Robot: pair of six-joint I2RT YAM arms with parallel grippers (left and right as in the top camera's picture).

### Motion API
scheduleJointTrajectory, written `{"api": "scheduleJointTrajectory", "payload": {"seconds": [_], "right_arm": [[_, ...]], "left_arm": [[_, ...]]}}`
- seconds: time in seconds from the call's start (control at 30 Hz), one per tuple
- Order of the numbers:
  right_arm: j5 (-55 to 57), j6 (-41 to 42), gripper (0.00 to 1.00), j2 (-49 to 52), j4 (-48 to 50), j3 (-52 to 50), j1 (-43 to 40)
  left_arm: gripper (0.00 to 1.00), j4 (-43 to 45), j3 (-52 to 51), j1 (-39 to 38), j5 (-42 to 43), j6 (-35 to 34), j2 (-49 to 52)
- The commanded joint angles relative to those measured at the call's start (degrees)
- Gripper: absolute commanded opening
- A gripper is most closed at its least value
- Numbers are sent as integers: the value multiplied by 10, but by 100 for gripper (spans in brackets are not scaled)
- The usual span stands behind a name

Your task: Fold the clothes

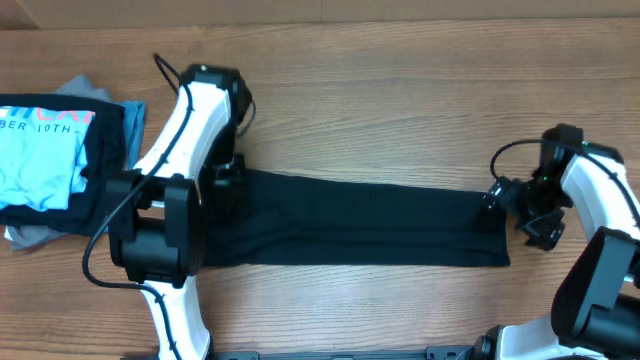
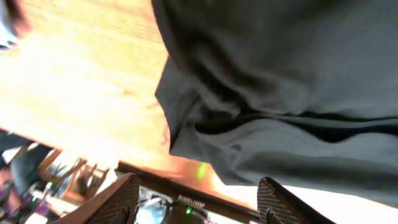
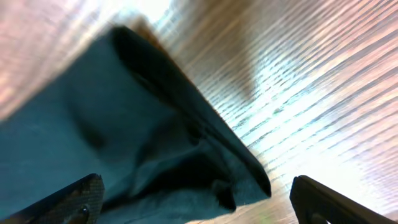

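The clothes in play are one black garment (image 1: 360, 222), folded into a long flat strip across the middle of the table. My left gripper (image 1: 226, 183) hangs over the strip's left end. In the left wrist view its fingers (image 2: 118, 200) stand apart with nothing between them, and the black fabric (image 2: 280, 93) lies just beyond the tips. My right gripper (image 1: 498, 196) sits at the strip's right end. In the right wrist view it (image 3: 199, 202) is wide open, with the garment's folded corner (image 3: 186, 143) loose on the wood in front of the fingers.
A pile of other clothes lies at the table's left edge: a light blue T-shirt with white lettering (image 1: 40, 150) on top, dark fabric (image 1: 108, 160) beside it and a grey garment (image 1: 28, 238) beneath. Bare wooden table (image 1: 400, 100) surrounds the strip.
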Motion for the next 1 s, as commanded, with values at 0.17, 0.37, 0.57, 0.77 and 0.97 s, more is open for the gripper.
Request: {"api": "scheduleJointTrajectory", "payload": {"seconds": [0.17,0.37,0.57,0.77,0.97], "right_arm": [[-18,-28,100,-5,-76,107,-3],[-202,-161,58,-5,-64,94,9],[-218,-174,4,-4,-47,69,47],[-236,-174,4,-4,-12,8,103],[-246,-174,4,-4,66,-47,136]], "left_arm": [[63,-3,86,5,130,58,-7],[4,57,44,-26,288,129,-7],[4,135,-37,-94,325,135,-6],[4,190,-111,-133,326,131,-5],[4,223,-149,-137,326,129,-5]]}}
